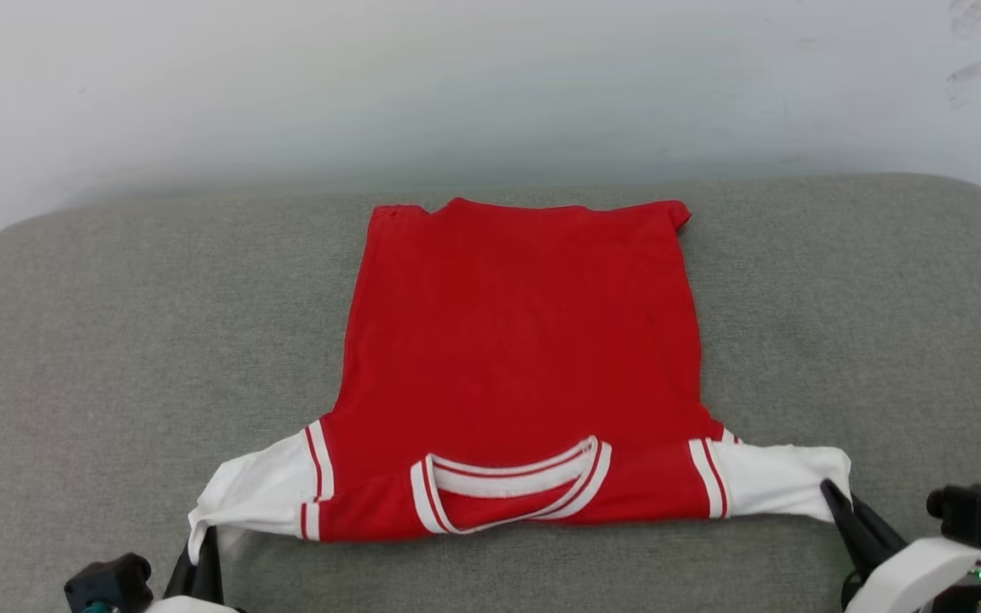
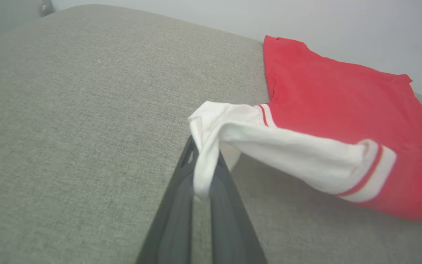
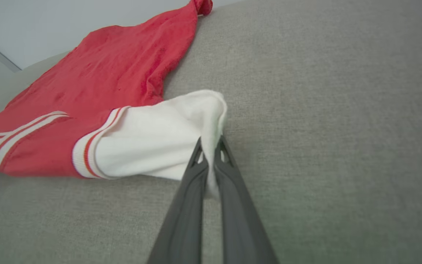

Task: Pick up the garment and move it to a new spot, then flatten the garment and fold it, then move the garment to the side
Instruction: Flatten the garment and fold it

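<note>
Left gripper [image 1: 206,545] and right gripper [image 1: 831,494], at the near edge of the head view, each hold one white sleeve of the garment [image 1: 516,340].
Both pairs of jaws are clamped together on a sleeve tip. The left sleeve [image 2: 269,146] is bunched and lifted a little off the grey cushion [image 1: 73,340], and the right sleeve [image 3: 152,146] is drawn outward. The garment lies plain red side up across the cushion's middle, with the collar [image 1: 512,485] toward the robot and the hem at the far edge. Holding both tips probably lets the arms pull the cloth taut and flat before folding.
</note>
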Controlling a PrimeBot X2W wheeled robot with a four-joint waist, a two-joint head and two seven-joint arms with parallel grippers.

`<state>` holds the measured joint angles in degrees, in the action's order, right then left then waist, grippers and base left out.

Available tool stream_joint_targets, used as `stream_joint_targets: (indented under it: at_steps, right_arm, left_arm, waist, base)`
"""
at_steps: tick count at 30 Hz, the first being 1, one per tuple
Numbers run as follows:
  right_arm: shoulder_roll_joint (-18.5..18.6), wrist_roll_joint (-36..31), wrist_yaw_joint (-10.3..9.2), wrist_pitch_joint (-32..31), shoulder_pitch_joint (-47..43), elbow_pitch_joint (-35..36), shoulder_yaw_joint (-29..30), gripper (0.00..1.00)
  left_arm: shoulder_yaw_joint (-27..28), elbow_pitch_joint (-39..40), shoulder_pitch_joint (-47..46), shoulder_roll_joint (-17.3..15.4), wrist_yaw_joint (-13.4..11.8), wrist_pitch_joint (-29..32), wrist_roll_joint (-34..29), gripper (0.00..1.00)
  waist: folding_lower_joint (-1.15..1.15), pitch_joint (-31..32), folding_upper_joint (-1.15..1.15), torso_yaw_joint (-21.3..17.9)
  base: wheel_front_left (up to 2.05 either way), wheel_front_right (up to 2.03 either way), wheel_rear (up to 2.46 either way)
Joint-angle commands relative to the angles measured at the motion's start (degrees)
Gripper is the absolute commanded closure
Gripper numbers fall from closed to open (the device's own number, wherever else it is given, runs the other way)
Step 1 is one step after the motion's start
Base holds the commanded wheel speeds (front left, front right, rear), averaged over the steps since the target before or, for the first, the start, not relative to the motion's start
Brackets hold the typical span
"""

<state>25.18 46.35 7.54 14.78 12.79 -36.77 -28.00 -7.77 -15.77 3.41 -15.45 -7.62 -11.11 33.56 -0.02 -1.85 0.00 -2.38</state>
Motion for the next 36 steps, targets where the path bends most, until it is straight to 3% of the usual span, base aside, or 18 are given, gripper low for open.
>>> stream_joint_targets:
  at_steps: [1,3,4,11,18,25,36]
  right_arm:
    - [-0.4,-2.0,-0.1,0.4,-2.4,1.0,1.9,0.94]
    - [-1.2,-5.1,-0.1,0.1,-5.3,2.1,4.1,0.18]
    - [-2.1,-5.6,-0.09,-0.1,-6.4,3.0,5.4,0.0]
    - [-4.1,-10.9,-0.07,-4.4,-9.6,13.1,15.2,0.0]
    - [-3.6,-10.7,-0.07,-11.8,-3.1,18.7,25.1,0.0]
    - [-0.9,-10.5,-0.06,-23.1,13.1,12.4,30.9,0.0]
    - [3.0,-16.6,-0.06,-44.8,38.8,-1.6,30.6,0.0]
  left_arm:
    - [-0.2,1.6,1.3,0.0,-0.8,0.4,-0.5,1.0]
    - [-1.0,3.2,2.3,-0.8,-1.6,1.1,-1.6,1.0]
    - [-1.1,4.2,2.5,-0.5,-1.5,1.1,-1.4,1.0]
    - [-2.7,9.9,2.1,-1.0,-2.7,2.1,-3.4,1.0]
    - [-4.3,15.6,0.2,-1.5,-3.8,3.0,-5.7,1.0]
    - [-7.1,20.5,-4.3,0.1,-3.7,2.4,-7.8,1.0]
    - [-12.5,22.5,-12.2,4.9,-1.8,-1.0,-10.2,1.0]
  waist:
    - [0.02,0.0,0.0,0.2]
    - [0.02,-0.1,0.0,0.6]
    - [0.02,-0.3,0.0,1.0]
    - [0.02,-1.4,0.0,2.7]
    - [0.02,-4.7,0.0,4.6]
    - [0.02,-12.0,0.0,10.0]
    - [0.02,-24.0,0.0,18.4]
  base:
    - [0.0,0.0,0.0]
    - [0.0,0.0,0.0]
    - [0.0,0.0,0.0]
    - [0.0,0.0,0.0]
    - [0.0,0.0,0.0]
    - [0.0,0.0,0.0]
    - [0.0,0.0,0.0]
